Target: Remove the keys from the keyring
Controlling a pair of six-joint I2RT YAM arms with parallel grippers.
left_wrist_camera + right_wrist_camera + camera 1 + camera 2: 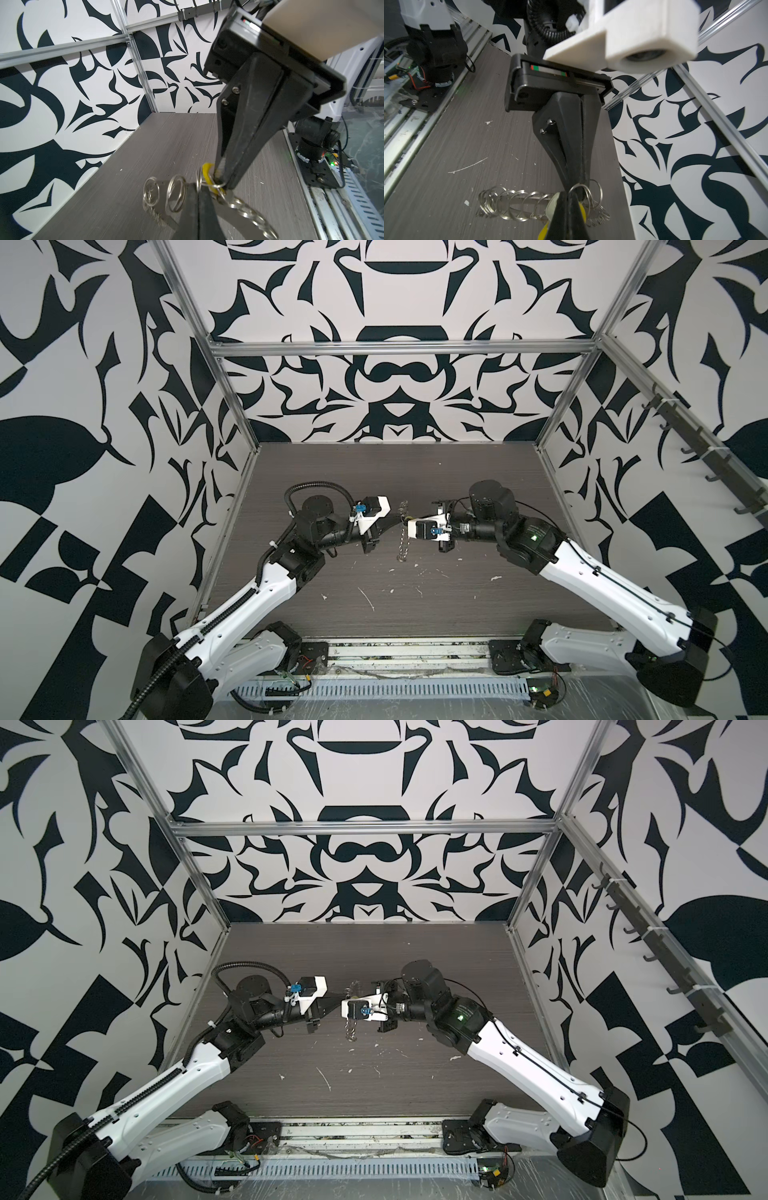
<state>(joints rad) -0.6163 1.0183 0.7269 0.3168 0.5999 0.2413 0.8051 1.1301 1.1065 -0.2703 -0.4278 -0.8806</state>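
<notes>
Looks down on a wood-grain table (374, 952). Finds left gripper (340, 997) and right gripper (347, 997) meeting tip to tip mid-table at the keyring (351, 1029), turned edge-on and upright, wire loops (353, 986) along it. Cannot make out the key at this size. Notes white flecks (324, 1079) nearer the camera

Both claws meet tip to tip over the middle of the surface (457, 614), the left claw (576, 187) reaching in from the left and the right claw (222, 184) from the right. Between their tips the keyring (402, 545) stands on edge, and most of it reaches from the claws toward the surface's near edge. The key (207, 171) sits in the right claw's tips, against the keyring's rim just beside the left claw's tips. Wire loops (508, 205) line the rim.
</notes>
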